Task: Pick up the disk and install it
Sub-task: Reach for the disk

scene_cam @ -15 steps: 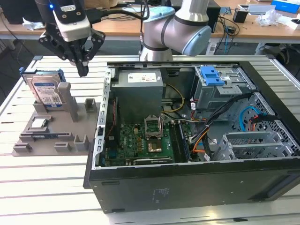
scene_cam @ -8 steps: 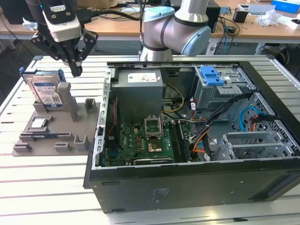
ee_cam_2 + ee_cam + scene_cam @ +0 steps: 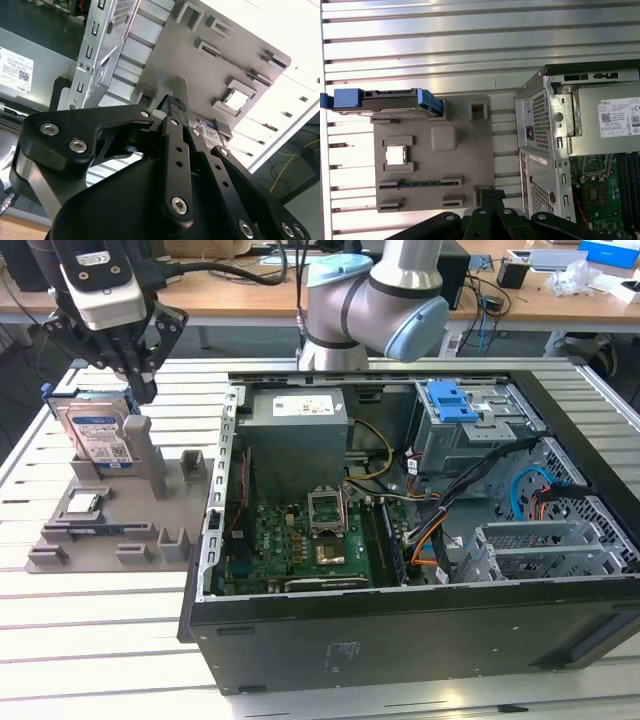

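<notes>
The disk (image 3: 98, 432), silver with a white-and-blue label and a blue bracket, stands on edge in a slot at the far end of a grey holder plate (image 3: 150, 512), at the exterior view's left. The first wrist view shows the disk (image 3: 385, 101) edge-on; in the second wrist view the disk (image 3: 207, 125) peeks out behind the fingers. My gripper (image 3: 140, 390) hangs just above the disk's right end, by an upright grey post. Its black fingers meet at the tips with nothing between them, as the gripper (image 3: 175, 102) also appears from the wrist.
A small square processor chip (image 3: 82, 503) lies on the same holder plate. The open computer case (image 3: 400, 630) stands to the exterior view's right, with a grey power-supply box (image 3: 297, 430), the motherboard (image 3: 300, 545) and a drive bay with a blue latch (image 3: 452, 400). The table is slatted aluminium.
</notes>
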Robot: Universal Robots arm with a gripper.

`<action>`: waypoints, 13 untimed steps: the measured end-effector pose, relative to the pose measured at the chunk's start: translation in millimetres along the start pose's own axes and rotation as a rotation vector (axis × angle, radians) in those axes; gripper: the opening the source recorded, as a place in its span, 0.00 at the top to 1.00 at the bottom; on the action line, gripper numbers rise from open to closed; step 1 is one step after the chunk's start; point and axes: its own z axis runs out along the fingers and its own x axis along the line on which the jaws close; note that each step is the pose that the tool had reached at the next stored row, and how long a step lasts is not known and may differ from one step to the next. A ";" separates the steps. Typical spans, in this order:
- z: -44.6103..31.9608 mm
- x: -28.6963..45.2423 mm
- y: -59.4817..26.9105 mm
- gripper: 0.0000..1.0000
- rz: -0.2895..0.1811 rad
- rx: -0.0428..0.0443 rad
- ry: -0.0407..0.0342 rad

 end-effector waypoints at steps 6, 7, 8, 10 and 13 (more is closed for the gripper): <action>0.2 17.5 -0.8 0.89 0.000 -0.0001 0.0000; 0.2 22.3 -1.0 0.89 0.000 0.0000 0.0000; 0.2 27.3 -1.2 0.89 0.000 -0.0001 0.0000; 0.2 34.5 -1.4 0.89 0.000 -0.0001 0.0000; 0.1 43.1 -1.7 0.89 0.000 0.0000 0.0000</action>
